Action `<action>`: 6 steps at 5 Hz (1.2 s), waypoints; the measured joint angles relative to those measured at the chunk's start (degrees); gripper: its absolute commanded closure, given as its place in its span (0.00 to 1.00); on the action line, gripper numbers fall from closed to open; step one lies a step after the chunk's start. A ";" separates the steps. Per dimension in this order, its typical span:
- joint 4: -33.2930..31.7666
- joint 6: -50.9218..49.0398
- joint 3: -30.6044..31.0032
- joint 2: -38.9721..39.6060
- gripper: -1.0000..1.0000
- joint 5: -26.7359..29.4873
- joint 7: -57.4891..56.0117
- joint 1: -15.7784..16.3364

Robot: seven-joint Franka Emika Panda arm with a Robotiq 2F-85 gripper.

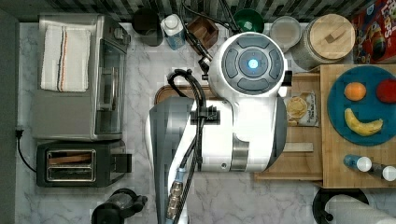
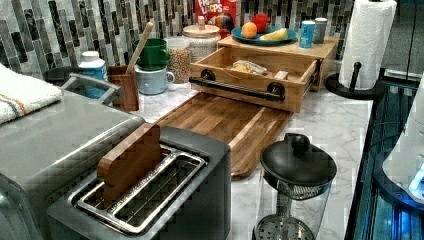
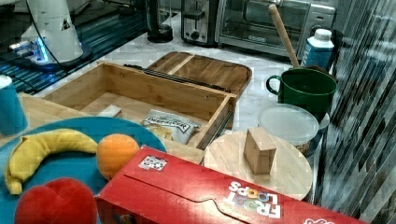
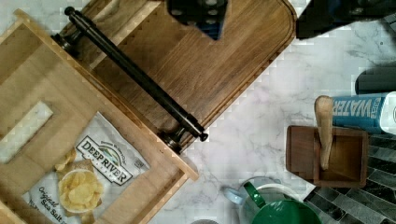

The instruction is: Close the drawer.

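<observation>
Drawer [image 2: 252,75] stands pulled well out from under the light wood top [image 2: 320,50] that carries the blue plate [image 2: 260,36], its black bar handle [image 2: 237,88] facing out over the dark wooden tray [image 2: 225,127] on the marble table [image 2: 335,125]. The end effector [image 4: 198,11] appears at the edge of the wrist view, above the tray and apart from the handle; whether its fingers are wide or narrow I cannot tell. To close it well, I judge the push should land flat on the drawer front near the middle of the handle and run straight along the slide, since an off-centre shove could skew and jam it. Inside the drawer lie a bag of chips [image 4: 91,175] and a small pale block [image 4: 23,133]. On the plate sit an orange [image 1: 355,91], a banana [image 1: 362,123] and a red fruit [image 1: 386,91].
</observation>
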 measured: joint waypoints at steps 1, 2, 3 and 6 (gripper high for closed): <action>-0.17 0.85 -0.01 0.00 0.00 0.13 0.00 0.00; -0.22 0.43 -0.04 0.29 0.00 0.10 0.00 0.00; -0.22 0.36 -0.25 0.88 0.00 0.12 -0.02 0.00; -6.49 3.61 -0.17 -0.28 0.00 -0.03 -14.87 0.12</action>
